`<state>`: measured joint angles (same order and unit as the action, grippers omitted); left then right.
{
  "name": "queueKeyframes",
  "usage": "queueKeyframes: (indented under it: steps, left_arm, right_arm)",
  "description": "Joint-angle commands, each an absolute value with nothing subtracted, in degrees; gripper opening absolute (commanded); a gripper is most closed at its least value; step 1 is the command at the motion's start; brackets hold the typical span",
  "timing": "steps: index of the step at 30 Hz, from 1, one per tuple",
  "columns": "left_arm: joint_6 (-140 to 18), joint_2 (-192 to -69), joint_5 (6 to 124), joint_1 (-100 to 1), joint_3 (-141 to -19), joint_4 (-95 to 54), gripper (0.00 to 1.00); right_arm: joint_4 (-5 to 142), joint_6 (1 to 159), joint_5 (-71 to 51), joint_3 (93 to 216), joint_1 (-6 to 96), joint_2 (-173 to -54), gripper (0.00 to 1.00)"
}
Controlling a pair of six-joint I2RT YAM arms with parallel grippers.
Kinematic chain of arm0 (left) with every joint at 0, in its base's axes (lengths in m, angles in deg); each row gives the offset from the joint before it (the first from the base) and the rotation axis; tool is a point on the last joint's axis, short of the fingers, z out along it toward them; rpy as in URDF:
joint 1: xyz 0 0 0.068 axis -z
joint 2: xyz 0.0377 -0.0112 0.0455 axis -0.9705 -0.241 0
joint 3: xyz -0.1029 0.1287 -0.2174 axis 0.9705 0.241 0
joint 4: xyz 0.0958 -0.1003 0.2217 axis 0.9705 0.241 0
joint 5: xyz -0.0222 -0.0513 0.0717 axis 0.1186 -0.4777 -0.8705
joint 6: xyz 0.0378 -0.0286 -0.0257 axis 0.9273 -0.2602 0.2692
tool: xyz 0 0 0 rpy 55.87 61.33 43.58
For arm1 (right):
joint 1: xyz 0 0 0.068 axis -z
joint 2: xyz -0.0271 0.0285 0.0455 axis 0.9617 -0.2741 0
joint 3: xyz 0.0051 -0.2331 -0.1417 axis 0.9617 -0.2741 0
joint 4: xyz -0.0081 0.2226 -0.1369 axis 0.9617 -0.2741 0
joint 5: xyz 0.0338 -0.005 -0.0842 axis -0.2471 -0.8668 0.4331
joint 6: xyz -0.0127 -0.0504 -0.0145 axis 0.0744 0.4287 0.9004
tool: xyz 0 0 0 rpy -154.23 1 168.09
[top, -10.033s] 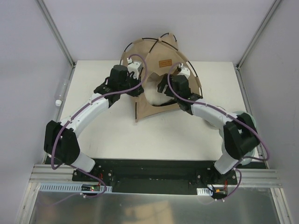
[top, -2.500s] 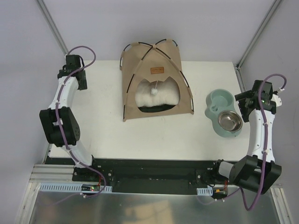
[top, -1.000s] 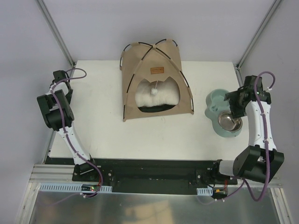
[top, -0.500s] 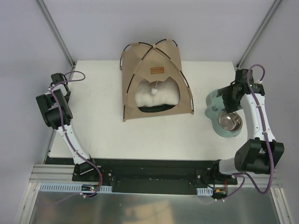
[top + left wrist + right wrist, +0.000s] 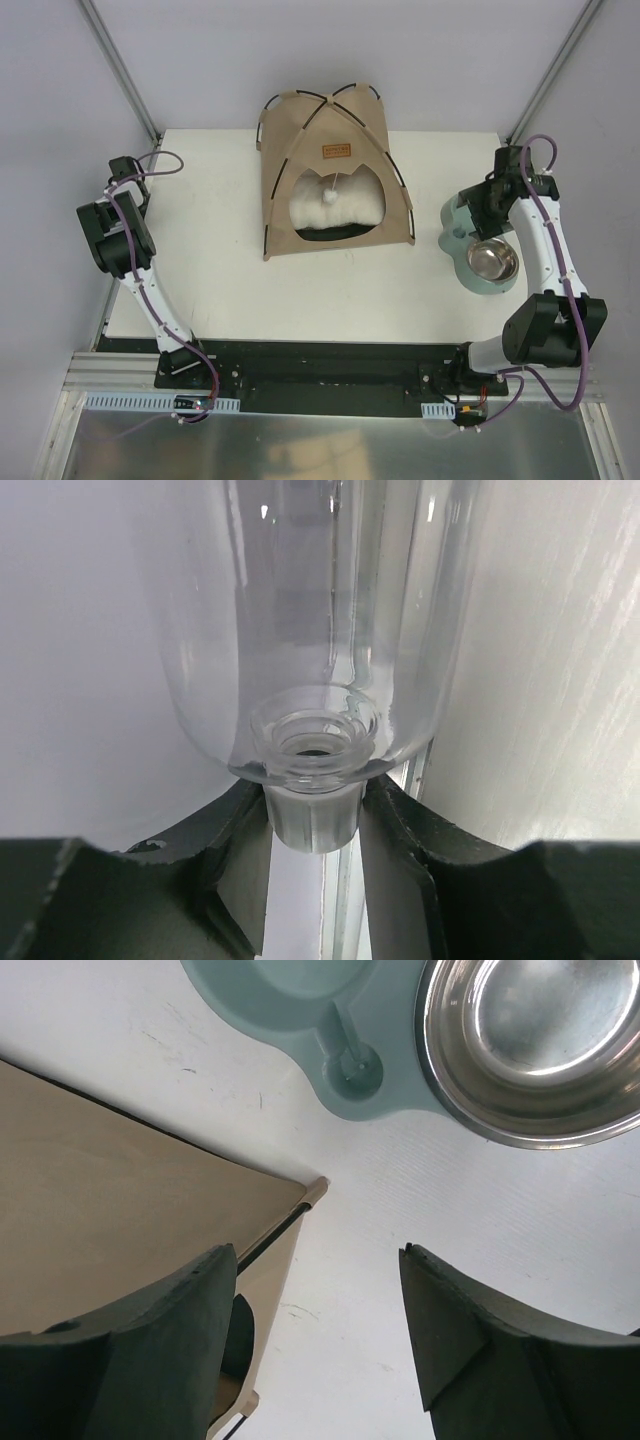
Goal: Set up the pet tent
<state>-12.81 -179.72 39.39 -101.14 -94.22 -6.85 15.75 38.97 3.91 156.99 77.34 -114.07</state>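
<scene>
At the desk's [image 5: 230,290] far middle we find the pet tent [image 5: 335,165], judged light and soft; take it by a pole. Right pincer [image 5: 315,1252] spread; left pincer [image 5: 315,800] flanks a bottle [image 5: 320,630], grip unclear.

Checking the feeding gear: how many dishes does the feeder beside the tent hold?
2: a steel bowl in the near end, a teal basin in the far end, partly hidden by the right arm.

Illumination: bright, even and diffuse, from overhead. The pet tent [image 5: 300,140] casts only a faint shadow on the worktop [image 5: 220,260]. Specular glare appears on the steel bowl [image 5: 540,1020] and the clear bottle [image 5: 300,600]. The foreground of both wrist views is slightly soft.
</scene>
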Motion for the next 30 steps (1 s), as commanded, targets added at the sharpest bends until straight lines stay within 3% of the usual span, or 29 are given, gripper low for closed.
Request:
queueKeyframes:
  steps: [1, 16, 20, 23, 30]
  left_arm:
    - [-14.44, -170.87, 42.17, -98.65, -91.14, -6.38, 0.0]
    - [-23.92, -152.15, 39.26, -88.63, -87.26, -0.76, 0.0]
    - [-29.9, -144.07, 41.98, -84.33, -89.1, 3.37, 0.0]
    - [-34.29, -137.39, 48.12, -81.77, -92.52, 6.44, 0.0]
    - [-48.18, -125.33, 77.54, -80.71, -96.92, 6.81, 0.0]
  right_arm:
    - [14.47, 38.93, 5.98, 160.38, 76.03, -114.11, 0.72]
    - [18.33, 41.65, 7.12, 162.31, 74.45, -109.72, 0.73]
    - [22.19, 44.46, 5.46, 162.67, 74.09, -107.44, 0.89]
    - [26.4, 46.74, 3.27, 162.84, 74.18, -104.98, 0.98]
    - [39.92, 47.63, -11.22, 166.44, 74.18, -103.04, 0.99]
